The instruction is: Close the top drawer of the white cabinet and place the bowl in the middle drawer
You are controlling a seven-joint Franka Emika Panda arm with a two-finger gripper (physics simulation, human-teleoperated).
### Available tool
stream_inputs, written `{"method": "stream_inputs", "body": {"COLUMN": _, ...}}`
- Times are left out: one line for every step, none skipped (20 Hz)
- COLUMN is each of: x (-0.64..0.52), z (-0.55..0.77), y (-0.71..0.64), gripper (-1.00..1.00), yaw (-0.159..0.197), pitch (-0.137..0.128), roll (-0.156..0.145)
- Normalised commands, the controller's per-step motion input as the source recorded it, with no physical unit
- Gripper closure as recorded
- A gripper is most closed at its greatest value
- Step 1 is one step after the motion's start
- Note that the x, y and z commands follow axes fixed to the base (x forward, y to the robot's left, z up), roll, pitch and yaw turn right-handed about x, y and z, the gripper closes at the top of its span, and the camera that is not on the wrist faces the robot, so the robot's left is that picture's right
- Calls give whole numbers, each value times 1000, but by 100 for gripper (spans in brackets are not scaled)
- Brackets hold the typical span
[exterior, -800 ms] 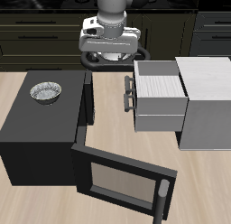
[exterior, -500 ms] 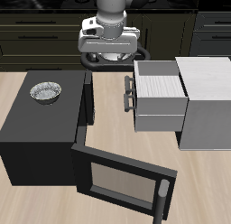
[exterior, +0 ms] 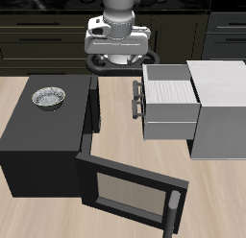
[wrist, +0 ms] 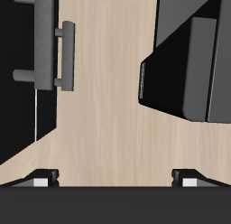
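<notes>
The white cabinet (exterior: 217, 107) stands on the table beside a black box. Its top drawer (exterior: 171, 100) is pulled out, with the dark bar handle (exterior: 136, 101) facing the black box. In the wrist view that handle (wrist: 64, 54) shows at the upper left. The silver bowl (exterior: 48, 98) rests on the black box's roof. My gripper (exterior: 117, 61) hangs open and empty above the table's back, behind the gap between drawer and box. Its fingertips (wrist: 41, 179) stand wide apart. The middle drawer sticks out under the top one.
The black box (exterior: 43, 136) has its glass door (exterior: 130, 189) swung open toward the table's front edge. In the wrist view, the box (wrist: 185, 65) lies across a strip of bare wood from the drawer handle. Dark counters run behind the robot.
My hand has shifted slightly back and toward the cabinet side. The drawer, bowl and door have not moved.
</notes>
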Motion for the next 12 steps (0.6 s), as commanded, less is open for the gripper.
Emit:
{"method": "stream_inputs", "body": {"x": 92, "z": 165, "y": -69, "gripper": -100, "yaw": 16, "pitch": -11, "roll": -10}}
{"method": "stream_inputs", "body": {"x": 34, "z": 42, "y": -21, "gripper": -100, "yaw": -32, "pitch": 21, "roll": -21}}
{"method": "stream_inputs", "body": {"x": 24, "z": 68, "y": 19, "gripper": -100, "yaw": 36, "pitch": 19, "roll": 36}}
{"method": "stream_inputs", "body": {"x": -11, "z": 19, "y": 9, "gripper": -100, "yaw": 9, "pitch": -11, "roll": -15}}
{"method": "stream_inputs", "body": {"x": 195, "z": -60, "y": 6, "gripper": -100, "yaw": 13, "pitch": 12, "roll": 12}}
{"method": "stream_inputs", "body": {"x": 91, "z": 22, "y": -6, "gripper": -100, "yaw": 1, "pitch": 9, "roll": 10}}
{"method": "stream_inputs", "body": {"x": 74, "z": 29, "y": 3, "gripper": -100, "yaw": 24, "pitch": -10, "roll": 3}}
{"method": "stream_inputs", "body": {"x": 55, "z": 12, "y": 0, "gripper": -100, "yaw": 21, "pitch": 21, "roll": -8}}
{"method": "stream_inputs", "body": {"x": 96, "z": 9, "y": -27, "gripper": -100, "yaw": 5, "pitch": 10, "roll": -10}}
{"method": "stream_inputs", "body": {"x": 155, "z": 37, "y": 62, "gripper": -100, "yaw": 164, "pitch": -22, "roll": -26}}
{"method": "stream_inputs", "body": {"x": -28, "z": 35, "y": -97, "gripper": -100, "yaw": 9, "pitch": 17, "roll": -53}}
{"method": "stream_inputs", "body": {"x": 75, "z": 48, "y": 37, "gripper": -100, "yaw": 132, "pitch": 48, "roll": 54}}
